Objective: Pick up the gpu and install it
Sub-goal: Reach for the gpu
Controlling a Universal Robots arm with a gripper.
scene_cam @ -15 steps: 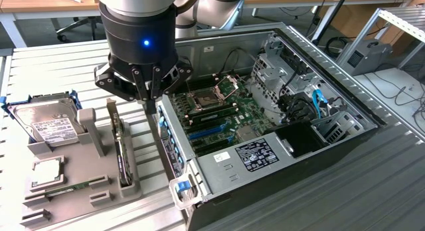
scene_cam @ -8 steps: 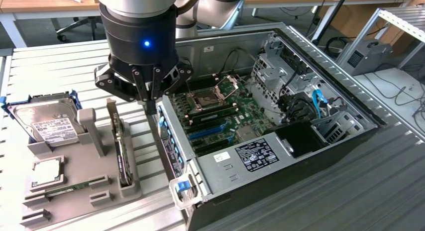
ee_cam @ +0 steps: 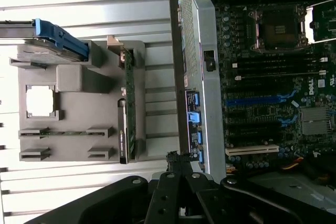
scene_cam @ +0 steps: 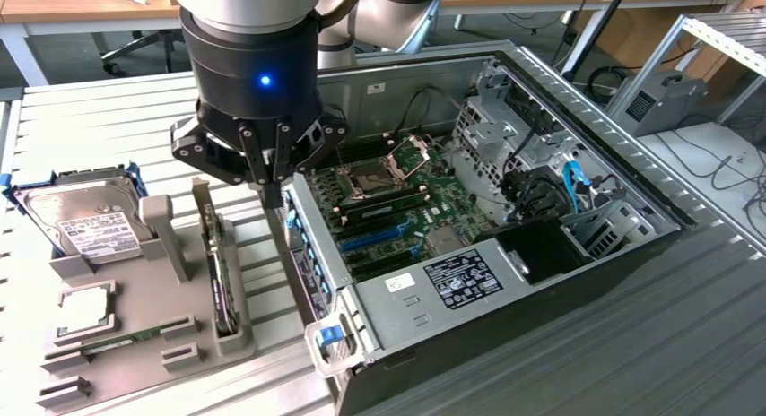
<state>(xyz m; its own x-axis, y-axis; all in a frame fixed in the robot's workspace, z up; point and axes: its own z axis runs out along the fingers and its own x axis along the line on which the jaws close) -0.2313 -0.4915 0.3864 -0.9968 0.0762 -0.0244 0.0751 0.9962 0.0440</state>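
Note:
The gpu [scene_cam: 217, 264] stands on edge in a slot of the grey holder [scene_cam: 168, 255], a thin green card with a silver bracket at its far end. The wrist view looks down on the gpu [ee_cam: 127, 103] as a narrow green strip with a black part along it. My gripper [scene_cam: 273, 199] hangs shut with nothing in it, above the gap between the holder and the open computer case [scene_cam: 503, 255], close to the case's wall. In the wrist view my gripper [ee_cam: 177, 157] points at that wall's edge. The motherboard [scene_cam: 401, 210] lies exposed inside, with blue slots [ee_cam: 257, 99].
A silver hard drive [scene_cam: 84, 221] with a white label sits in the holder's far corner. A small processor chip [scene_cam: 82, 313] and a narrow memory stick [scene_cam: 114, 342] lie in the holder too. The slatted table [scene_cam: 108, 129] extends around it; a black unit [scene_cam: 544, 247] sits in the case.

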